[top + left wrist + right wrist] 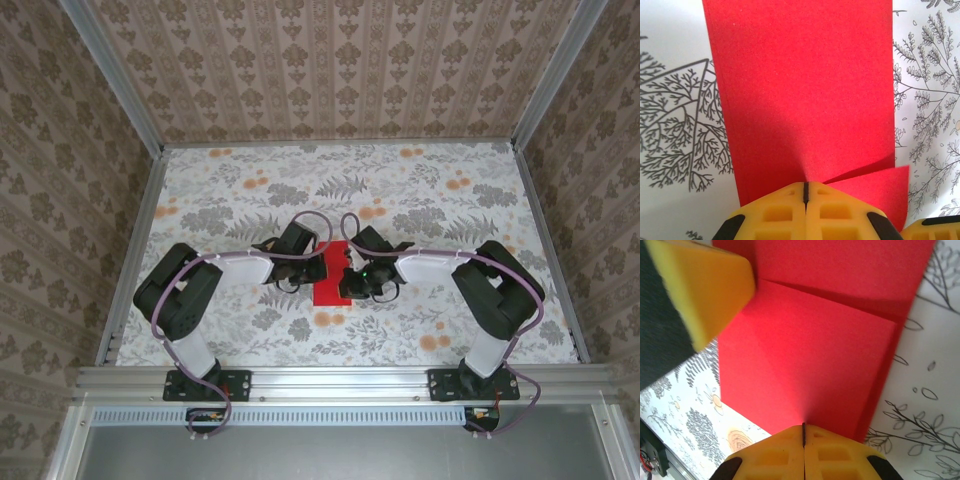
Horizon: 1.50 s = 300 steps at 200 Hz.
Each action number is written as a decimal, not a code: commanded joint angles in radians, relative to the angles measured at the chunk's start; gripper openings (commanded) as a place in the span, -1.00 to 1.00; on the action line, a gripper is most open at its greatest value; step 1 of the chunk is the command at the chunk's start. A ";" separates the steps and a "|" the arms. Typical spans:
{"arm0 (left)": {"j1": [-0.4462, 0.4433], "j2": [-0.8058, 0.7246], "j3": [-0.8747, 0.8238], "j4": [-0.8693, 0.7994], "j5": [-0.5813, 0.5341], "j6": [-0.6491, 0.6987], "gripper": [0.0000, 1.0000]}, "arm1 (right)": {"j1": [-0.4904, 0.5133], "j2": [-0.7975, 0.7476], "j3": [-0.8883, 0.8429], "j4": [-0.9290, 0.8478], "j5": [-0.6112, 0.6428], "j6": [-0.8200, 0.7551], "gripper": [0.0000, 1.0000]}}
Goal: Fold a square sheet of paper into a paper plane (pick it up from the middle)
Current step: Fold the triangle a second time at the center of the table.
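The square sheet of paper (328, 292) is bright red and lies on the floral table between my two grippers. In the left wrist view the paper (800, 90) lies flat ahead, with one flap (875, 192) raised off it at lower right. My left gripper (804, 187) is shut, its yellow tips at the flap's edge, partway along the paper. In the right wrist view a folded layer (805, 355) lies over the sheet (855, 265). My right gripper (803, 427) is shut on that layer's near edge. From above, the left gripper (320, 268) and right gripper (346, 280) nearly touch.
The left gripper's yellow finger (700, 285) looms at the upper left of the right wrist view, very close. A corner of the right gripper's finger (935, 230) shows at the left wrist view's lower right. Patterned walls (340, 60) enclose the floral table (230, 190).
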 commanded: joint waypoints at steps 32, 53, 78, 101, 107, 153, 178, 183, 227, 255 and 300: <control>0.006 -0.007 -0.003 -0.070 -0.008 0.048 -0.89 | -0.009 0.014 -0.076 0.039 0.007 0.027 -0.90; 0.004 -0.066 -0.027 -0.020 0.029 0.007 -0.84 | -0.009 0.015 -0.079 0.058 0.000 0.046 -0.91; -0.010 -0.120 -0.076 0.053 0.059 -0.066 -0.82 | -0.009 0.008 -0.078 0.058 0.003 0.061 -0.93; -0.039 -0.120 -0.121 0.130 0.074 -0.112 -0.89 | -0.009 0.010 -0.075 0.057 0.004 0.065 -0.95; -0.045 -0.114 -0.127 0.144 0.076 -0.117 -0.90 | -0.009 0.013 -0.073 0.058 0.003 0.065 -0.95; -0.071 -0.066 -0.129 0.205 0.105 -0.138 -0.94 | -0.009 0.028 -0.067 0.050 0.002 0.065 -0.96; -0.079 -0.043 -0.113 0.204 0.121 -0.136 -0.94 | -0.009 0.024 -0.069 0.049 0.003 0.063 -0.96; -0.080 -0.038 -0.109 0.201 0.123 -0.136 -0.94 | -0.009 0.024 -0.068 0.048 0.002 0.065 -0.95; -0.086 -0.003 -0.088 0.174 0.139 -0.136 -0.95 | -0.009 0.024 -0.061 0.038 0.008 0.064 -0.95; -0.084 0.011 -0.072 0.134 0.141 -0.112 -0.93 | -0.009 0.027 -0.061 0.029 0.013 0.061 -0.95; -0.029 0.011 -0.106 0.120 0.101 -0.102 -0.93 | -0.011 0.039 -0.080 -0.006 0.040 0.041 -0.95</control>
